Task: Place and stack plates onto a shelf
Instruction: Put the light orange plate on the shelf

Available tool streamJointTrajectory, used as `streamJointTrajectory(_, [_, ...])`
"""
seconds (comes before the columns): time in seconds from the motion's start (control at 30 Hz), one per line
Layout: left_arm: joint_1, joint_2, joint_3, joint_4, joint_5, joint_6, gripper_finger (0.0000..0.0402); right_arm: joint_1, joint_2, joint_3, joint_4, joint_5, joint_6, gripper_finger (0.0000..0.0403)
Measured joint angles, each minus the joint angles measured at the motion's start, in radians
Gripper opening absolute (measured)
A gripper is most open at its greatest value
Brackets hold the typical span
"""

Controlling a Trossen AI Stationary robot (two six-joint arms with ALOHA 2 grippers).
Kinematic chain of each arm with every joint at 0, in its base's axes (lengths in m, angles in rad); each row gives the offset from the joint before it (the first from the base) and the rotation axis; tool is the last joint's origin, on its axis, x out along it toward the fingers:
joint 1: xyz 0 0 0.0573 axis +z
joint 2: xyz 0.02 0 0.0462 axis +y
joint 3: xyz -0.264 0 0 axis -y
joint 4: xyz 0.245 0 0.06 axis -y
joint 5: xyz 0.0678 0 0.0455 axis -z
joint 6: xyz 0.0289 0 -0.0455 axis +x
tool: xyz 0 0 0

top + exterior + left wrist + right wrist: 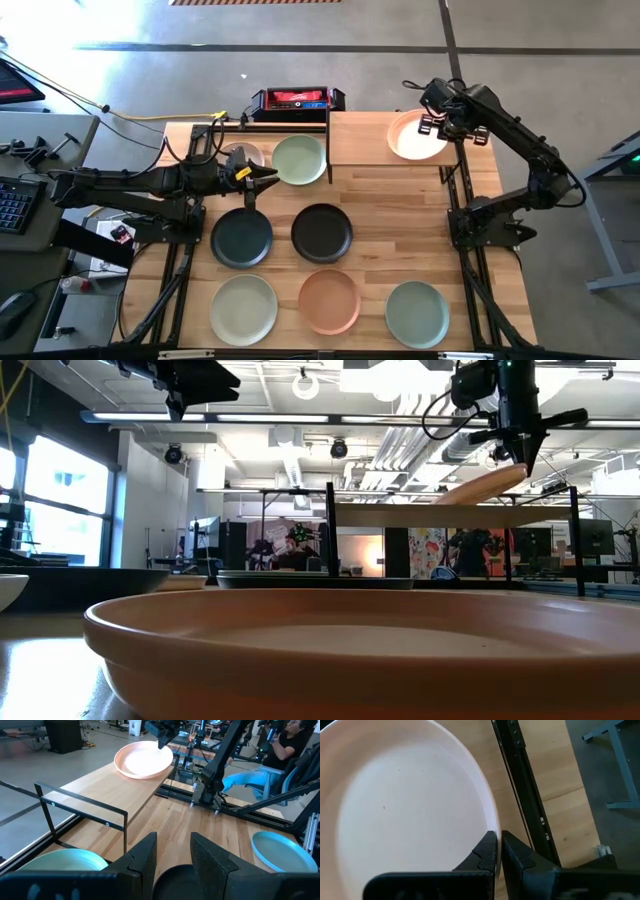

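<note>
Wooden bench [380, 210] carries seven plates below a raised shelf [360, 140]. On the shelf, the right claw [437, 125] is clamped on the rim of a tilted pink plate [412, 137]. Left claw [262, 178], fingers apart, hovers beside the pale green plate [299, 159], holding nothing.
</note>
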Motion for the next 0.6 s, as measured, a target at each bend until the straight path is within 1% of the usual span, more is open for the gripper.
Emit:
streamJointTrajectory(0.17, [0.0,0.0,0.0,0.0,0.0,0.0,0.0105,0.0,0.0,0.0,0.005,-0.036,-0.018,0.0001])
streamJointTrajectory(0.37, [0.0,0.0,0.0,0.0,0.012,0.0,0.0105,0.0,0.0,0.0,0.005,-0.046,-0.018,0.0002])
streamJointTrajectory(0.5, [0.0,0.0,0.0,0.001,0.037,0.0,0.0105,0.0,0.0,0.0,0.018,-0.038,-0.002,0.0021])
streamJointTrajectory(0.6, [0.0,0.0,0.0,0.001,0.038,0.0,0.0105,0.0,0.0,0.0,0.024,-0.069,-0.024,0.0034])
